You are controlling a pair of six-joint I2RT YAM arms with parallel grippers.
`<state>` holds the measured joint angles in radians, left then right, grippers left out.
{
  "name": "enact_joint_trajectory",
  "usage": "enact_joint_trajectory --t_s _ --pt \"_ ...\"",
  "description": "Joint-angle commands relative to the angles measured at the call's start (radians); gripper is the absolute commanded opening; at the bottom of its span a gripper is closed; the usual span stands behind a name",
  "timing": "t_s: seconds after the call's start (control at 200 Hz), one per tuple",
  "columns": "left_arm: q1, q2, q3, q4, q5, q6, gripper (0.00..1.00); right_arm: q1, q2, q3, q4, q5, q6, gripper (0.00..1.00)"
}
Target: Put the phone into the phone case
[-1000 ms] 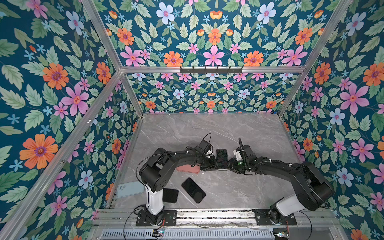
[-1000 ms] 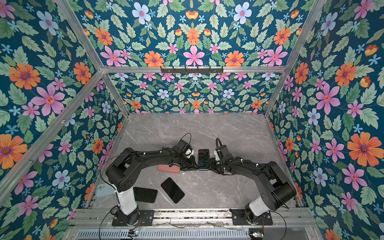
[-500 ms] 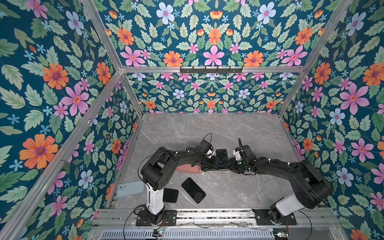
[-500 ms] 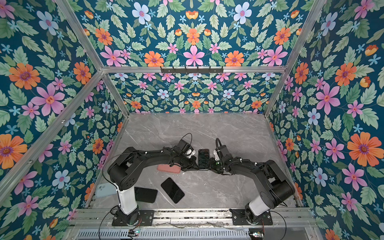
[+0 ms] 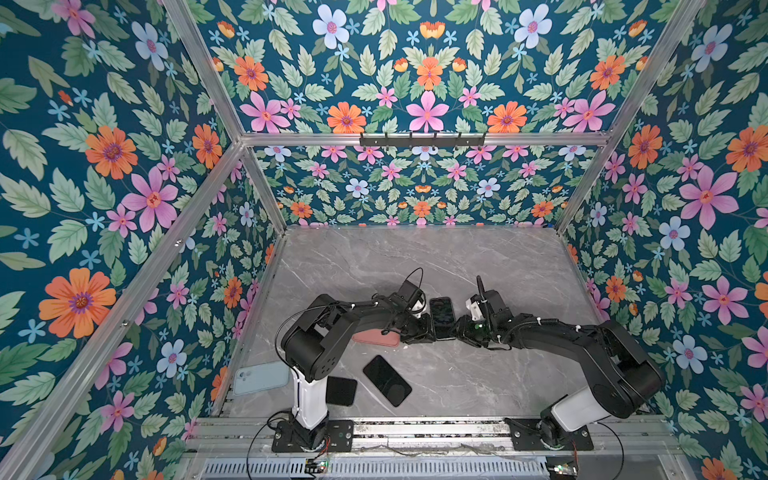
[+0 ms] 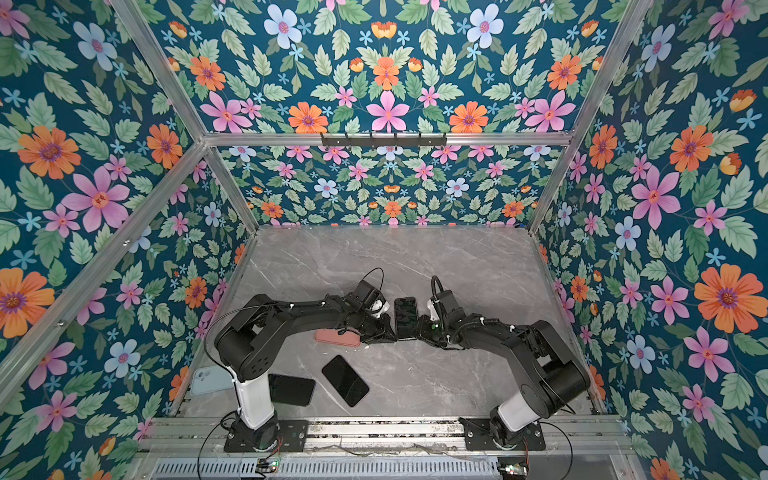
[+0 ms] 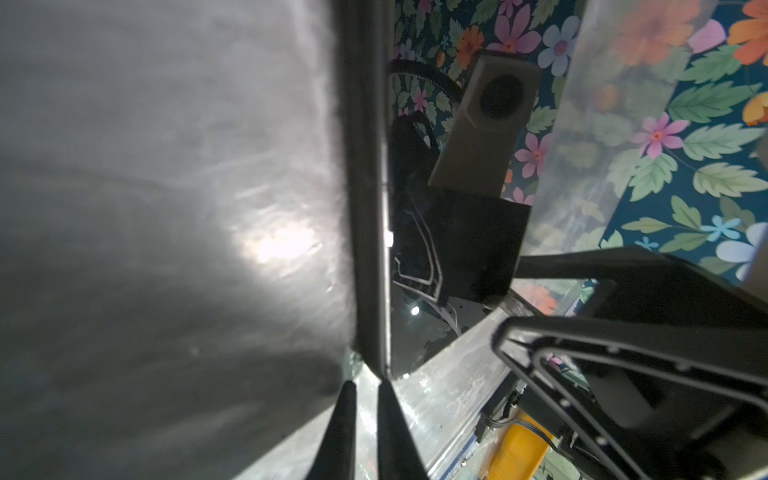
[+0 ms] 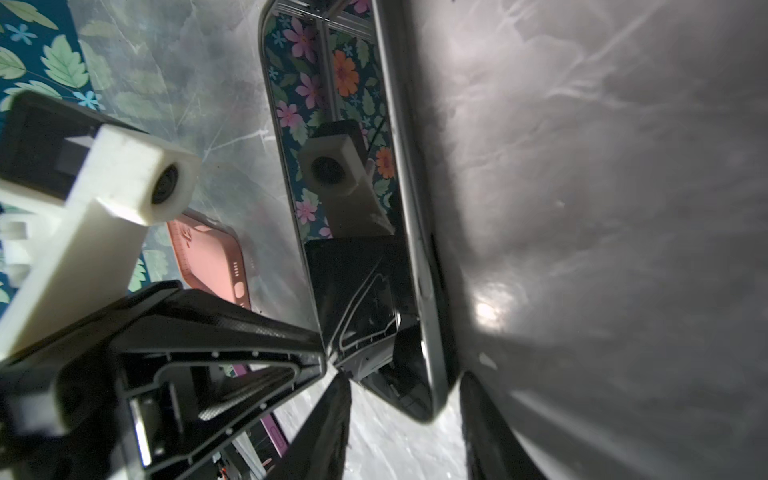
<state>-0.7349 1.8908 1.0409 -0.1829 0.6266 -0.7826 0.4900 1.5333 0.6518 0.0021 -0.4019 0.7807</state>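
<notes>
We find the phone (image 5: pixel 441 318) lying lengthwise away from our bases. The right gripper (image 8: pixel 405 384) straddles its near end, jaws open. The left gripper (image 7: pixel 365 385) sits alongside, jaws nearly closed, grip unclear.

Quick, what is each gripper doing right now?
Left gripper: almost closed at the phone edge; grip cannot be told.
Right gripper: jaws astride the phone's end; grip cannot be told.

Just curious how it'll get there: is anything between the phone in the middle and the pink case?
Yes. In both top views the left arm's fingers sit between the phone and the pink case, and that arm overhangs part of the case. Nothing else lies between.
</notes>
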Motion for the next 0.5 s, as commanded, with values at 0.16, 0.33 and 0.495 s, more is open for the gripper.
enact_joint_trajectory --t_s 0.16,0.33,0.495 --pt "-0.002 -0.002 0.038 -0.061 -0.052 0.032 0.26 0.001 -0.04 0.031 -0.119 0.078 -0.037 0.44" --pt "0.0 0.009 0.038 -0.027 -0.037 0.029 0.31 0.001 -0.04 0.05 -0.131 0.079 -0.046 0.43" --pt "0.005 0.028 0.037 -0.007 -0.028 0.029 0.31 0.001 -0.03 0.061 -0.124 0.068 -0.046 0.39"
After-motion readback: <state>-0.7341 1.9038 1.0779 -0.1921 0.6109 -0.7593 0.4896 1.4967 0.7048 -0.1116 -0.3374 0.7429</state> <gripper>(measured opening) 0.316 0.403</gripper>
